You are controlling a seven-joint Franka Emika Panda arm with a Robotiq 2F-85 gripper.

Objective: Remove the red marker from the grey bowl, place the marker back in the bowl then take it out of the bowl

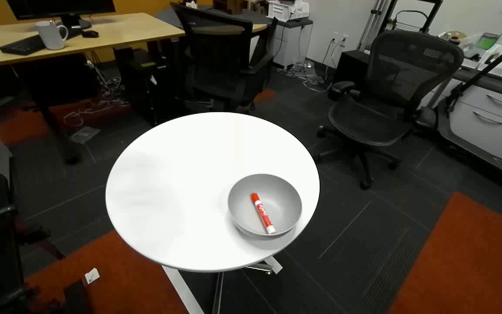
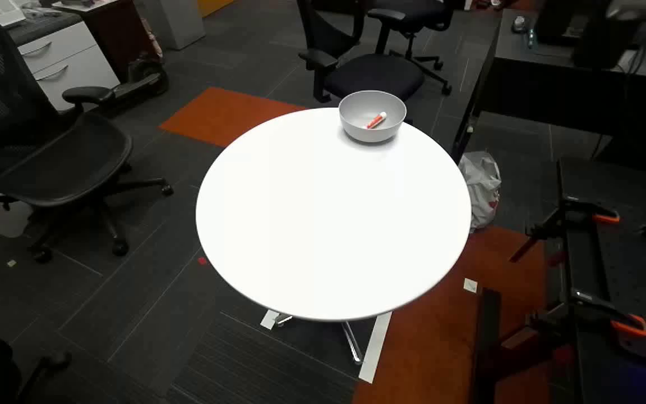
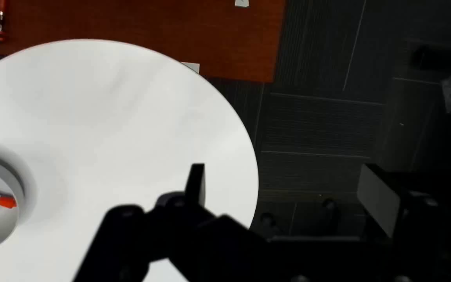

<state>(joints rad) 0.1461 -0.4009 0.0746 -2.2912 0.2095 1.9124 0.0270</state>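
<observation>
Gripper (image 3: 284, 188) released: its fingers (image 3: 378, 199) stand wide apart in the wrist view, nothing between them. The red marker (image 1: 263, 213) lies inside the grey bowl (image 1: 283, 205), seen in both exterior views; the bowl stands upright close to the edge of the white table (image 1: 181, 183). Step in hand, judged: lifting the marker out. Whether this is the first removal or the last, you can't tell from here.

Approach: your gripper is well apart from the bowl, which the wrist view cuts off at its left edge, while the fingers frame the table's edge and the floor (image 3: 319, 129). Traverse high until the whole bowl shows, and only then descend. Rotate so the fingers close across the barrel, not along it. The red end sits close to the wall, so aim for mid-barrel, where both fingers likely get room (the bowl's curve is the real nuisance here, more than the marker). Go down slowly; a fingertip catching the rim could tip or shove the bowl, and the table edge is near. Close gently, since a round barrel may roll or pivot. Lift straight up past the rim before moving sideways.
</observation>
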